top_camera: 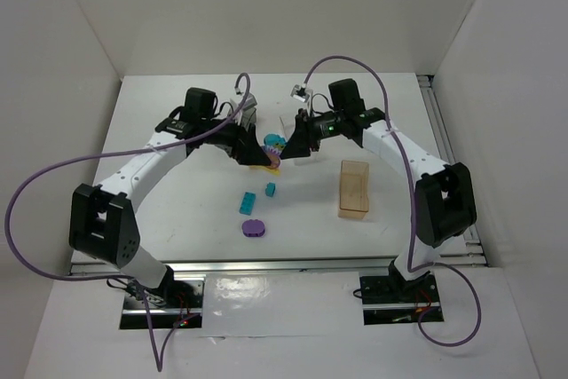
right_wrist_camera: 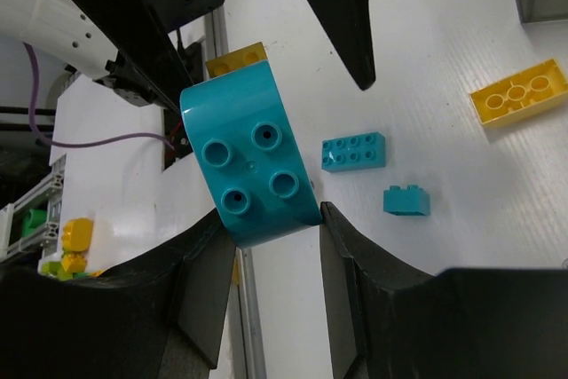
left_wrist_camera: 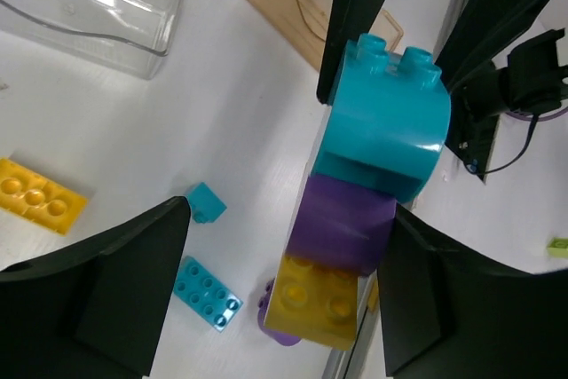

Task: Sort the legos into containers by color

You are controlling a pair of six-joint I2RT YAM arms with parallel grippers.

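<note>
White worktop [top_camera: 195,219] holds loose teal legos [top_camera: 247,202]. Near its centre the right hand [right_wrist_camera: 273,219] grips a teal brick [right_wrist_camera: 253,161] atop a purple and yellow stack [left_wrist_camera: 342,246], and the left hand [left_wrist_camera: 288,219] stands open around that stack.

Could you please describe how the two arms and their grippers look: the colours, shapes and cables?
The left arm and the right arm both have white links between bulky black joint housings. A thin purple cable runs loosely along each arm. A small green light glows near the right wrist. The left gripper and the right gripper have broad matte black fingers.
</note>
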